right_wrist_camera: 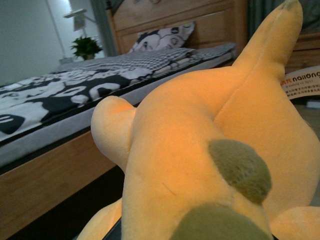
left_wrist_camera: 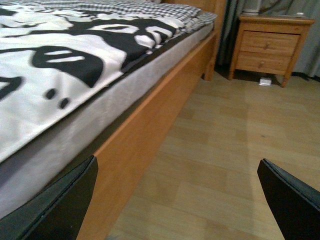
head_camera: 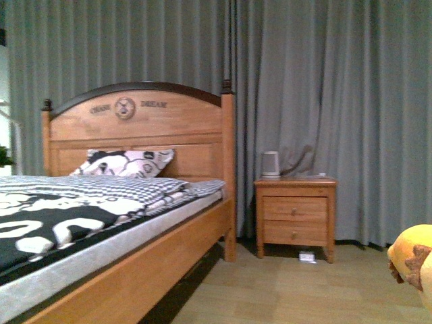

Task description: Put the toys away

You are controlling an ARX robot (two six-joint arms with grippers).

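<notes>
The orange-yellow plush toy (right_wrist_camera: 200, 150) fills the right wrist view, with brownish-green patches and a pointed ear or horn sticking up. My right gripper is shut on it; the fingers are hidden under the plush. In the front view only a part of the toy (head_camera: 413, 260) shows at the right edge, above the floor. My left gripper (left_wrist_camera: 177, 200) hangs open over the wooden floor beside the bed frame, its two dark fingers (left_wrist_camera: 60, 205) wide apart with nothing between them.
A wooden bed (head_camera: 135, 270) with black-and-white bedding (head_camera: 61, 216) and a pillow (head_camera: 125, 163) stands on the left. A two-drawer nightstand (head_camera: 295, 216) with a white box-like device stands against grey curtains (head_camera: 324, 81). Wooden floor (head_camera: 290, 290) lies between them.
</notes>
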